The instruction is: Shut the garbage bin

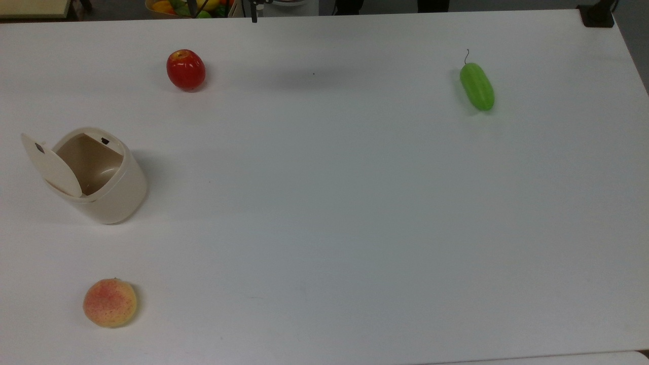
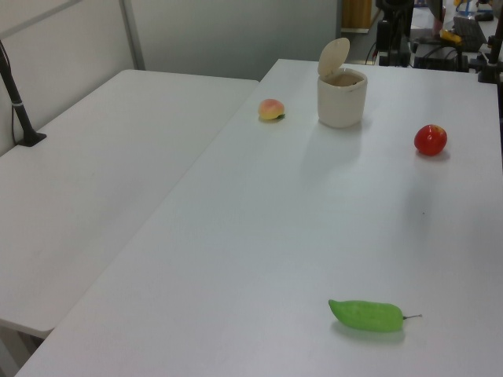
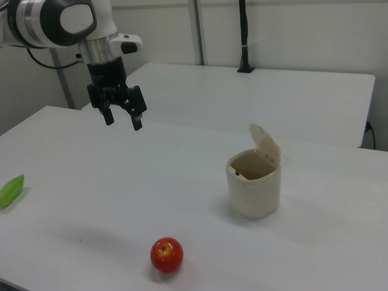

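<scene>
1. while the gripper (image 3: 122, 118) hangs above the table (image 3: 182, 182) with fingers spread, nothing sits between them.
2. in the right view, the garbage bin (image 3: 254, 185), lid upright, stands well apart at its 4 o'clock.

The arm's last links (image 3: 57, 21) are glossy white shells with rounded ends, banded by a dark grey ring and a large grey oval cap on the side facing the right view's camera. A black cable loops out from behind the links, above and to the right view's left of the claw. Just above the claw sits a small white flange with a dark button or port on its side, and below it a black block carries the gripper (image 3: 121, 119). The gripper is matte black, with a squat angular body and two short black fingers (image 3: 137, 119) that stand apart with a clear gap between them, each ending in a blunt tip.
</scene>
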Motion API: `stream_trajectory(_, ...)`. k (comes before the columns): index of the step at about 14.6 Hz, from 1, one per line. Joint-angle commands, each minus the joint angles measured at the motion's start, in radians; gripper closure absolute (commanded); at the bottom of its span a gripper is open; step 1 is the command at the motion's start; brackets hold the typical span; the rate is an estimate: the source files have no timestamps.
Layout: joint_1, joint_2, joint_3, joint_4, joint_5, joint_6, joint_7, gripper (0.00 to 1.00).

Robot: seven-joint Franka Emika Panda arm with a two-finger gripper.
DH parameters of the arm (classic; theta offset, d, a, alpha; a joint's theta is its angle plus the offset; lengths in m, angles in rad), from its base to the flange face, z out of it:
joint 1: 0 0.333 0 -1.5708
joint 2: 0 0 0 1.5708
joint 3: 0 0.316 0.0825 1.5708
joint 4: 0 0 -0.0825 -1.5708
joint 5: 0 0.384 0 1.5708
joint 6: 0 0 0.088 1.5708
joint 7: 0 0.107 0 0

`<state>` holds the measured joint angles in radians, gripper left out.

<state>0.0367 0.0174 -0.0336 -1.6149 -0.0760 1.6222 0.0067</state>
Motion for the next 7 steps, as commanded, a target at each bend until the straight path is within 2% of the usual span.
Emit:
stream_trajectory(1,0.0,-0.002,-0.002,-0.014,-0.015,0.007,-0.017,0.05)
stream_trajectory(3,0.0,-0.002,-0.005,-0.014,-0.015,0.007,-0.037,0.4)
stream_trajectory(4,0.0,-0.002,-0.005,-0.014,-0.015,0.005,-0.05,0.74)
stream_trajectory(5,0.0,-0.002,-0.006,-0.014,-0.015,0.005,-0.048,0.93)
stream_trajectory(6,0.0,-0.002,-0.006,-0.014,-0.015,0.005,-0.05,1.0)
stream_trajectory(7,-0.001,-0.002,-0.006,-0.014,-0.015,0.005,-0.05,1.0)
